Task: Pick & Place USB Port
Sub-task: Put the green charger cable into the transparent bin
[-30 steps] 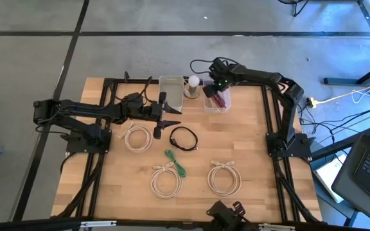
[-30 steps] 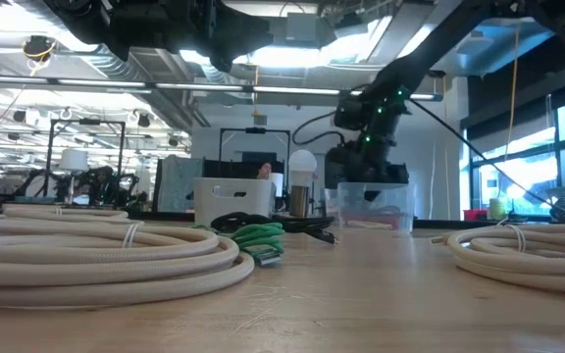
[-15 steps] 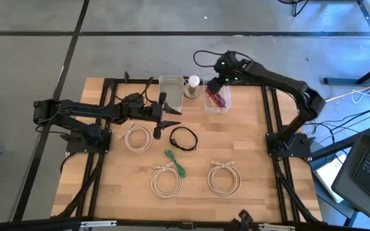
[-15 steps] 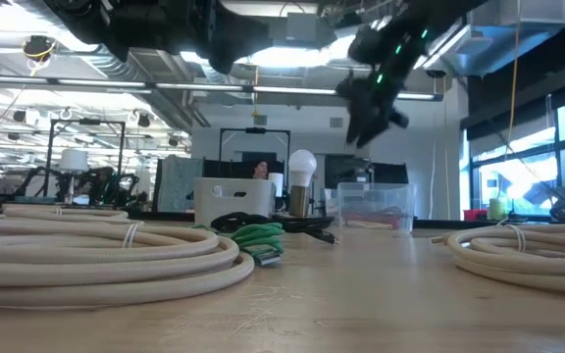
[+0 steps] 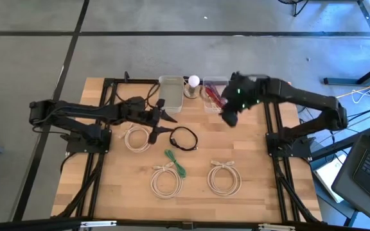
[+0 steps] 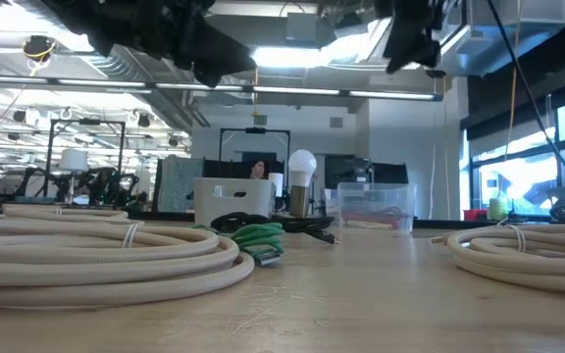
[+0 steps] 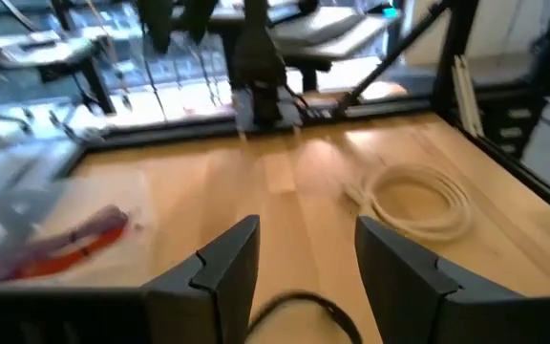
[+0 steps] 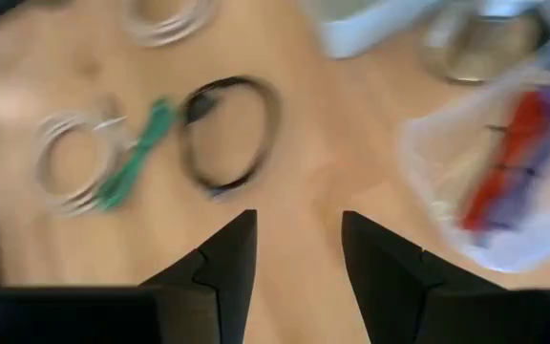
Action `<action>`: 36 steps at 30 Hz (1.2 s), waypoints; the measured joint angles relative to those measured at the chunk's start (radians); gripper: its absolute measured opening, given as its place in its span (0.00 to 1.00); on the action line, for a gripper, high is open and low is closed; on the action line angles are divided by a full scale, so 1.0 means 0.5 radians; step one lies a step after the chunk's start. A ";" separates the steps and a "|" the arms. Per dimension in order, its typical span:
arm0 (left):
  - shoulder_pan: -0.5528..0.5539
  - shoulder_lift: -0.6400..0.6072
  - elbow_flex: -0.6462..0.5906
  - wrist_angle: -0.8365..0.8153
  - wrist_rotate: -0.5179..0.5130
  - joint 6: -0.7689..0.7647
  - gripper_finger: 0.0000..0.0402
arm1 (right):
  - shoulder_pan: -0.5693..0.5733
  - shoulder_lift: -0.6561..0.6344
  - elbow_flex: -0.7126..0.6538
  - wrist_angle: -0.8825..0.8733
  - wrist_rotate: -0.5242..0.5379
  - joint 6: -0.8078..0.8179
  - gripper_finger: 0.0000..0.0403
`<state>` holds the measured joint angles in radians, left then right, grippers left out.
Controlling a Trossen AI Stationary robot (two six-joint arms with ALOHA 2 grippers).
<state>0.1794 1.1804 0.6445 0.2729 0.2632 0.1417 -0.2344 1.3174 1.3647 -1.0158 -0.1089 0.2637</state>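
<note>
Thin black cable coil, wound into one loose ring w/ a plug end on its left side, flat on the wooden table approx. centre, just right of the left gripper. Seen again low between that gripper's fingers in the left wrist view, fingers spread, nothing held. Red-orange pieces, slim & elongated, inside the clear bin at the far edge; exact no. of pieces impossible to tell. Right gripper raised just in front of that bin, fingers apart & empty, looking down on black coil, green cable & bin. Count: 1 black coil; 1 green cable bundle in front of it; 3 cream cable coils, i.e. one by the left arm, two nearer the front edge; 2 bins, clear one plus a white one to its left; 1 light bulb between the bins.
</note>
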 joint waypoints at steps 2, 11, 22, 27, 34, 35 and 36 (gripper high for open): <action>-0.033 -0.010 0.000 -0.090 0.000 -0.001 0.42 | 0.177 0.001 0.000 0.022 0.000 0.050 0.39; -0.304 -0.014 0.000 -0.734 0.035 -0.067 0.42 | 0.805 0.064 0.001 0.212 0.300 0.101 0.39; -0.739 0.113 -0.001 -0.881 -0.627 0.717 0.43 | 0.941 0.073 0.000 0.267 0.706 0.101 0.39; -0.730 0.331 0.004 -0.850 -0.725 0.886 0.41 | 0.941 0.073 0.000 0.303 0.706 0.101 0.39; -0.721 0.701 0.192 -0.931 -0.716 1.100 0.39 | 0.941 0.073 0.000 0.312 0.706 0.101 0.39; -0.721 0.747 0.231 -0.942 -0.715 1.121 0.39 | 0.941 0.073 0.000 0.312 0.706 0.101 0.39; -0.721 0.782 0.272 -0.964 -0.713 1.136 0.39 | 0.941 0.073 0.000 0.312 0.706 0.101 0.39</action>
<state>-0.1810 1.5714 0.7806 -0.2093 -0.0935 0.7098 0.2363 1.3537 1.3647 -0.8600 0.2442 0.3141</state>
